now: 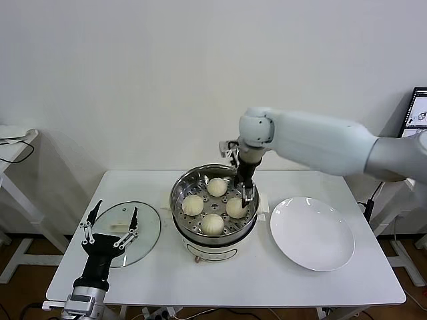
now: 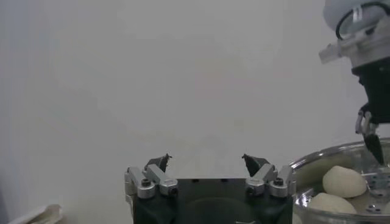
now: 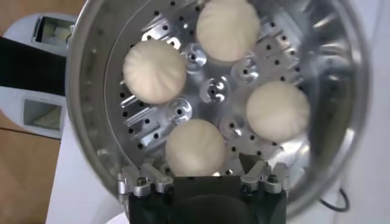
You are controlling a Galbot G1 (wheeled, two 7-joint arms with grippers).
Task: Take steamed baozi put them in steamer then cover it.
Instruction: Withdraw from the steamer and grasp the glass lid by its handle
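On my left, the left gripper (image 1: pixel 110 223) hangs over the near-left table (image 1: pixel 200 280) edge, jaws spread wide and empty, well above the cover (image 1: pixel 143 230), which lies flat on the table left of the steamer (image 1: pixel 181 190). All four steamed baozi (image 1: pixel 213 224) sit on the steamer's perforated tray. My right gripper (image 1: pixel 247 195) reaches down inside the steamer at its right side, beside the right-hand bun, jaws wide apart and gripping nothing. A white plate (image 1: pixel 312 233) rests further right
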